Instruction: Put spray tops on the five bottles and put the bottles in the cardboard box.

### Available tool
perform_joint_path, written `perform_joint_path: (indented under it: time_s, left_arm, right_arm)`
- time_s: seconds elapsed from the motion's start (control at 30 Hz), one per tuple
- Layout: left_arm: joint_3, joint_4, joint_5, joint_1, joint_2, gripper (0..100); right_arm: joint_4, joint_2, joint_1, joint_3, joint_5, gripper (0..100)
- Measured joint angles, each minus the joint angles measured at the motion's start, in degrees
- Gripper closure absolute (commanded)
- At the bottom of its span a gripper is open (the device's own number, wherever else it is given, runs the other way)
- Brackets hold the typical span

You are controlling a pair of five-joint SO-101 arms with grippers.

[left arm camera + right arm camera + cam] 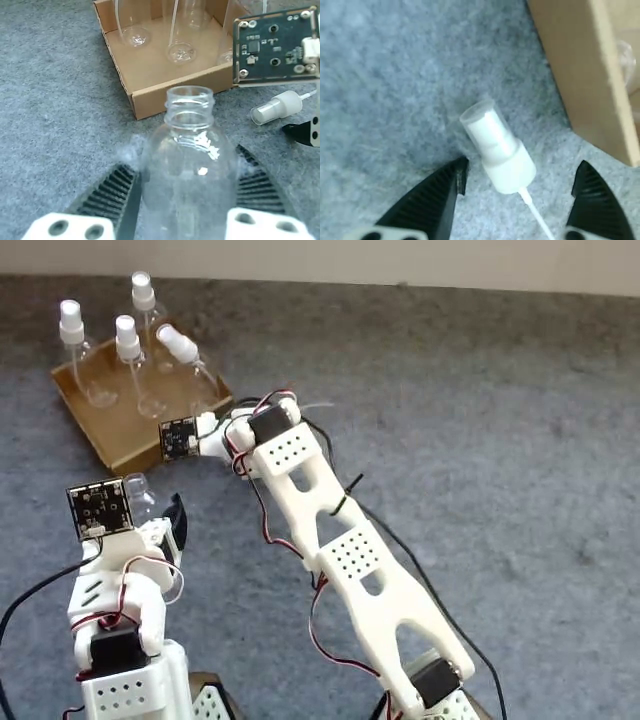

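My left gripper is shut on a clear bottle with no top on its open neck; in the high view this bottle is upright at the front left. A white spray top lies on its side on the grey carpet, between the fingers of my open right gripper. That top lies just in front of the cardboard box. Several clear bottles with white spray tops stand in the box; one leans.
The right arm stretches diagonally across the middle of the carpet toward the box's near corner. Its camera board hangs close above the spray top. Open carpet lies to the right and behind.
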Motion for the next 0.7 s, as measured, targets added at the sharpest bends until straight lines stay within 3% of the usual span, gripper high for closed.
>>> perform_joint_path:
  time_s: [0.5, 0.7]
  left_arm:
    - [0.00, 0.00, 0.00, 0.00, 0.00, 86]
    - [0.00, 0.00, 0.00, 0.00, 0.00, 86]
  right_arm:
    - [3.34, 1.67, -0.09, -0.88, -0.09, 78.6]
    - [3.60, 1.67, -0.09, -0.88, -0.09, 90.8]
